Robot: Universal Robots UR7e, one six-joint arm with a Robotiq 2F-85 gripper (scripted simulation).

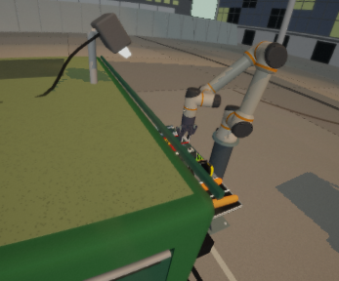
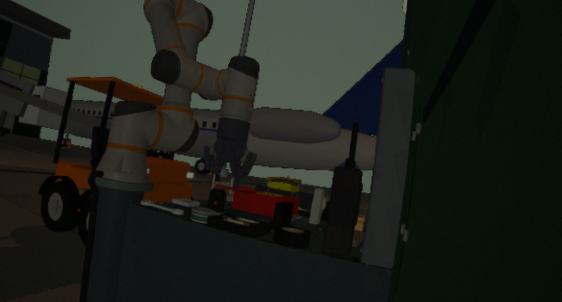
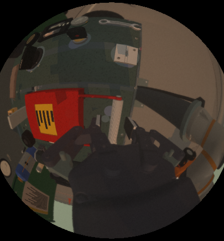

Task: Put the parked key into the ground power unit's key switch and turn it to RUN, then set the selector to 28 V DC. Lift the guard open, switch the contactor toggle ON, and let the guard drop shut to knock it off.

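On the dark green tool shelf beside the ground power unit stands a loose red box (image 3: 53, 112) with a yellow striped label, and a thin red bar (image 3: 100, 96) runs from it to a ribbed grey handle (image 3: 114, 120). The same red box (image 2: 262, 200) shows in the second side camera. A black round piece (image 3: 30, 56) sits at the shelf's far left, and a black round piece (image 3: 77, 34) with a yellow base is near the top. I cannot pick out the key. My gripper (image 3: 112, 127) (image 2: 230, 167) (image 1: 186, 132) hangs just above the ribbed handle, open and empty.
A white hinged block (image 3: 125, 54) and a wrench (image 3: 119, 23) lie near the shelf's upper edge. Round gauges (image 3: 3, 165) and a blue part (image 3: 27, 163) sit at lower left. A tall black post (image 2: 345, 198) and a grey upright (image 2: 390, 169) stand to the shelf's right.
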